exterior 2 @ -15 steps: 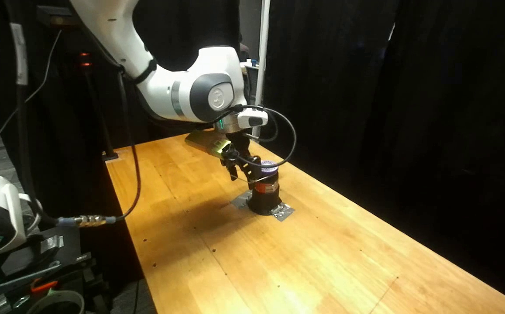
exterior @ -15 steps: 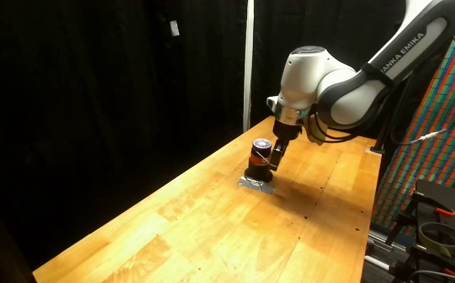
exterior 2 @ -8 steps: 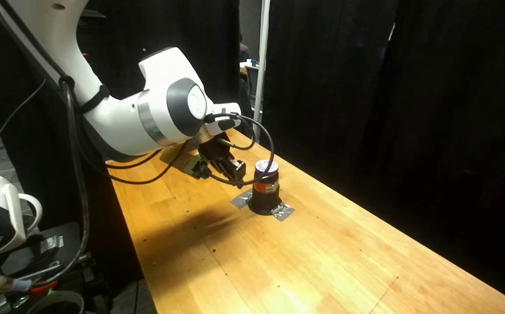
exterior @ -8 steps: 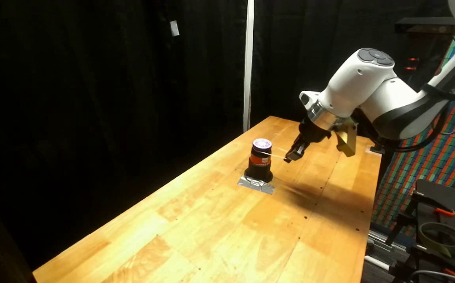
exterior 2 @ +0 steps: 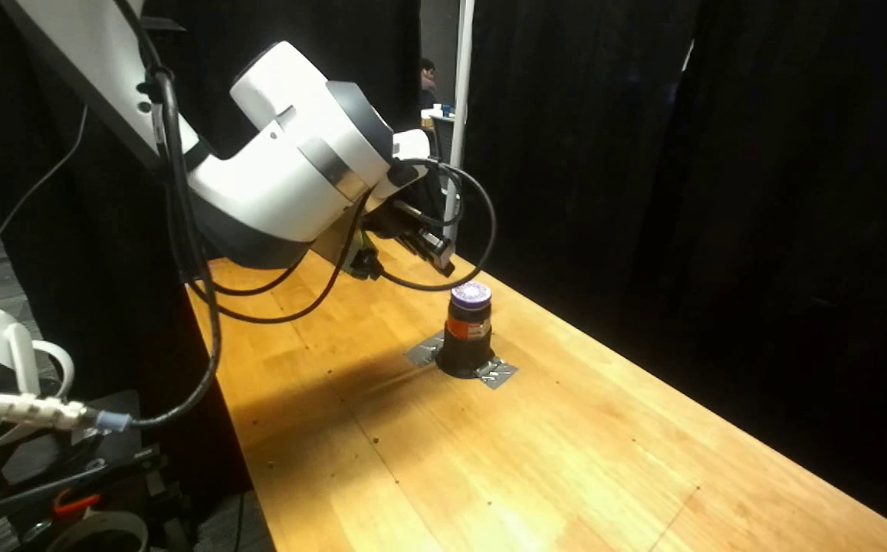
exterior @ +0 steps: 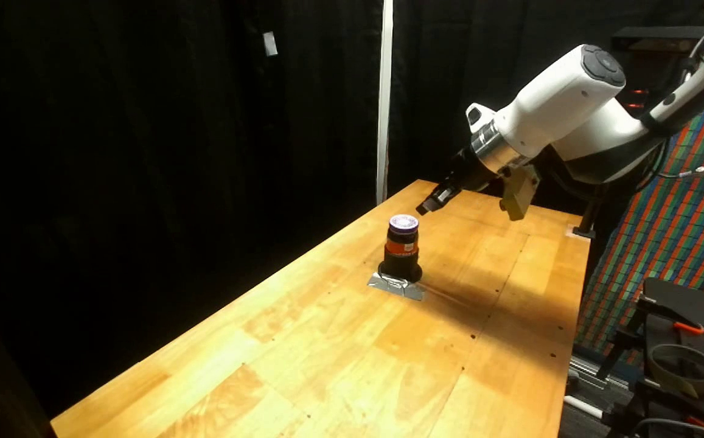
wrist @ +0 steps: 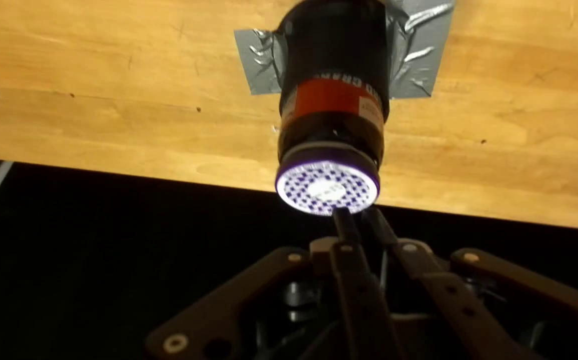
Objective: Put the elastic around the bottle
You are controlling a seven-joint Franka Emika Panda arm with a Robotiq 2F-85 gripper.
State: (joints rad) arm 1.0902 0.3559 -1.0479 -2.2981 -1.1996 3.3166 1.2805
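The claw reaches up from the bottom of the wrist view, its two dark fingers drawn close together with a narrow gap between the tips; nothing can be made out held in it. One fingertip overlaps the edge of the patterned lid, so contact is hard to judge there, but in both exterior views the tips stand just clear of it, above and to one side.

The small dark bottle stands upright near the middle of the frame in an exterior view. In the wrist view it fills the top centre, its orange-red band showing, its foot cut off by the upper edge along with part of the silvery tape. A thin pale ring runs just below the lid; whether that is the elastic or part of the bottle cannot be told.

In an exterior view the arm runs out of the frame at upper left, and a black cable loops past the claw. Beyond, left of a pale pole, a person shows only in part, too small for detail.
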